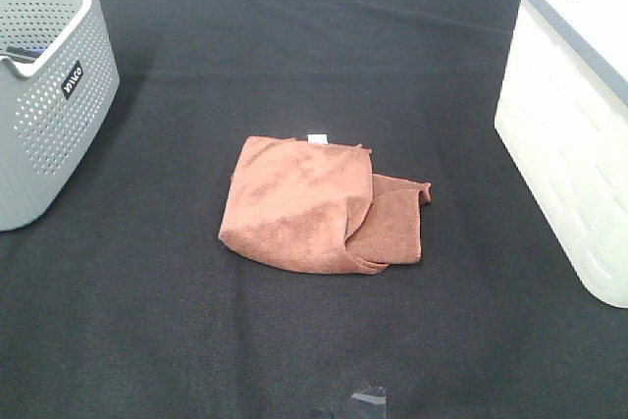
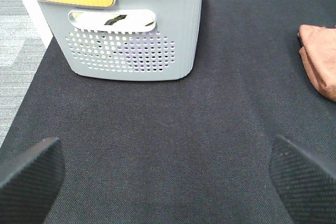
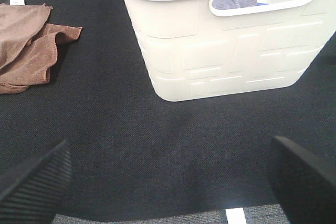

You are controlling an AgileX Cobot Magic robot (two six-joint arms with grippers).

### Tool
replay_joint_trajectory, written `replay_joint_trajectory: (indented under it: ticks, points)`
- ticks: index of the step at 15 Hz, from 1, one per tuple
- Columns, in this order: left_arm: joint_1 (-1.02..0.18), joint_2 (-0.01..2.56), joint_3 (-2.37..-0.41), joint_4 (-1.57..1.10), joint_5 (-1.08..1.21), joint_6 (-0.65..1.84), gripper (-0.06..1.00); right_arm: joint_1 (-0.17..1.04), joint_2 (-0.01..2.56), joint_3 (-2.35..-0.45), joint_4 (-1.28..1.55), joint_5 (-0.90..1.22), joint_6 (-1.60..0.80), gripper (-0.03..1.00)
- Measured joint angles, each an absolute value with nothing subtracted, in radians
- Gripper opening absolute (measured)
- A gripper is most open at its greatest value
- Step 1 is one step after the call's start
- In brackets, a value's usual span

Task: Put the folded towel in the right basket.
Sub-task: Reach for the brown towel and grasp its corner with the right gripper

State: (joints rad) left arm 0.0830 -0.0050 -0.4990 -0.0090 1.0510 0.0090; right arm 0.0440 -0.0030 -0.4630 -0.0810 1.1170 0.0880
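A brown folded towel (image 1: 314, 205) lies on the black table cloth in the middle of the exterior view. It also shows in the left wrist view (image 2: 320, 59) and the right wrist view (image 3: 29, 45). The right basket (image 1: 574, 125) is cream with a grey rim, at the right edge; the right wrist view (image 3: 226, 51) shows it close ahead. My left gripper (image 2: 168, 182) is open and empty over the cloth. My right gripper (image 3: 173, 182) is open and empty over the cloth near the cream basket. Neither arm shows in the exterior view.
A grey perforated basket (image 1: 44, 85) with things inside stands at the left; the left wrist view (image 2: 131, 30) shows its yellow handle. A small piece of tape (image 1: 368, 399) lies near the front edge of the cloth. A white strip (image 3: 236, 216) marks the table edge.
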Motion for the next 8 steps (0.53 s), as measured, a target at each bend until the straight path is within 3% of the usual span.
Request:
replay_joint_trajectory:
  ticks: [8]
  points:
    - [0.083, -0.005, -0.499, -0.009, 1.051, 0.009, 0.99, 0.044, -0.003, -0.463, -0.081, 1.117, 0.088, 0.97]
